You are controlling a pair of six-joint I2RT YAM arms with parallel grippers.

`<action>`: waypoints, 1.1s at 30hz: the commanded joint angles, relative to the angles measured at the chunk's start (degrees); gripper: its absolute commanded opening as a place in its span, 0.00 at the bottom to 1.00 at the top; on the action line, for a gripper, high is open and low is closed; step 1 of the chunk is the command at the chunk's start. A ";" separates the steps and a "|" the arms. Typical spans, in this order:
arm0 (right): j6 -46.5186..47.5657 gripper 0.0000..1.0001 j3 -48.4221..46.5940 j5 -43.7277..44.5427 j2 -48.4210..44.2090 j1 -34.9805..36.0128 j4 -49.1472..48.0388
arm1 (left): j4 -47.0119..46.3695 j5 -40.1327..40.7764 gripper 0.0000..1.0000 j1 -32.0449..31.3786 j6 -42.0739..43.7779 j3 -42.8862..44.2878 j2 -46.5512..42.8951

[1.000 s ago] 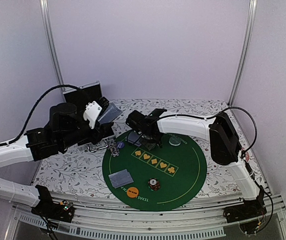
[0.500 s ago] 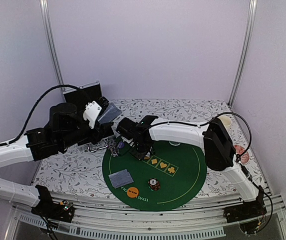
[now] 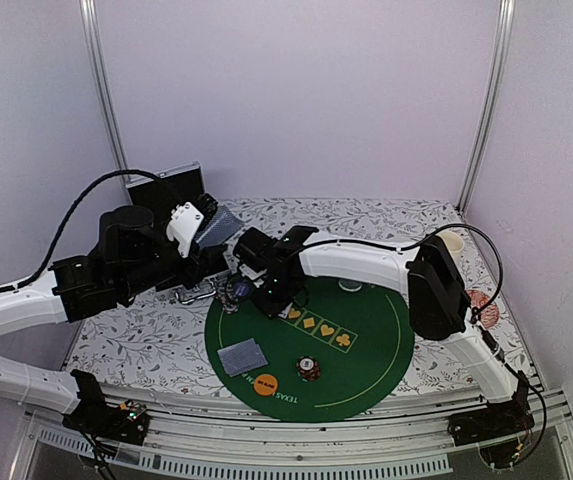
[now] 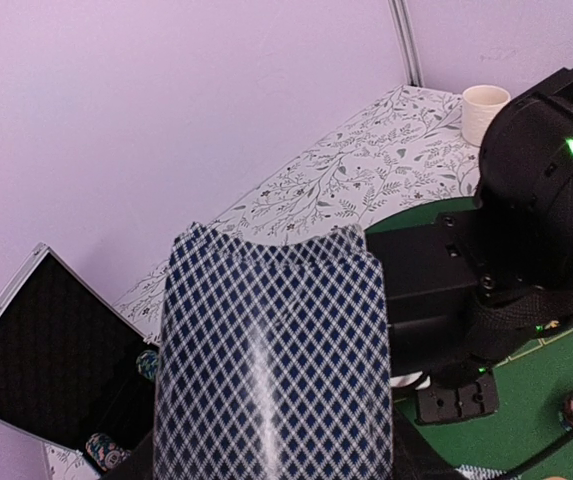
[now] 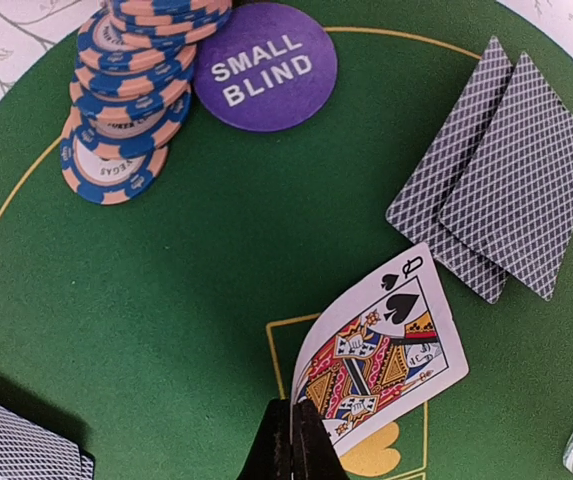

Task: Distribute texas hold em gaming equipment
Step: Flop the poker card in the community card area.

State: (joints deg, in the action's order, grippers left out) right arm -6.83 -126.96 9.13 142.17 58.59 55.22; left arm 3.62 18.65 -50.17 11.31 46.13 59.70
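My right gripper is shut on the lower corner of a queen of spades card, held face up and tilted just above the green mat. Beyond it lie a leaning blue-and-orange chip stack, a purple "small blind" disc and two face-down cards. My left gripper holds a face-down deck of playing cards up at the mat's far left; the deck hides its fingers. On the near part of the mat sit face-down cards, an orange disc and a chip stack.
An open black case with chips in it stands at the back left. A white mug is at the back right on the flowered tablecloth. A clear disc rests at the mat's far edge. The right arm spans the mat's back.
The right arm has swung left with its card, from behind the mat's middle row to the left end of that row. The left arm and its deck have stayed put.
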 commanded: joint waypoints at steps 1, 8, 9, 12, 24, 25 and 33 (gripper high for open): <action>-2.28 0.02 -1.30 0.28 1.13 -1.73 -0.90 | -2.47 -0.61 0.50 0.73 -0.39 -0.43 -0.30; -2.09 0.02 -1.31 1.98 1.04 -2.03 0.58 | -2.47 -0.64 0.50 0.77 -0.40 -0.43 -0.24; -2.68 0.02 -1.25 1.88 1.09 -2.04 1.17 | -2.47 -0.68 0.50 0.78 -0.41 -0.43 -0.15; -4.54 0.02 -0.85 1.46 0.78 -1.99 1.87 | -2.48 -0.94 0.50 0.86 -0.45 -0.43 -0.17; -7.26 0.17 0.26 -5.53 0.33 -2.16 -4.03 | -2.48 -1.33 0.50 0.86 -0.47 -0.43 -0.26; -7.35 0.24 0.27 -5.87 0.20 -2.28 -4.13 | -2.48 -1.46 0.50 0.85 -0.55 -0.43 -0.26; -8.26 0.43 3.59 -12.88 -4.40 -3.22 -8.45 | -2.49 -1.78 0.50 0.83 -0.49 -0.43 -0.26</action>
State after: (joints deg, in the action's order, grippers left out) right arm -14.17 -125.36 0.49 142.04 56.34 49.74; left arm 3.64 17.21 -50.17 11.27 46.09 59.70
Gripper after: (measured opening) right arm 0.415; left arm 0.505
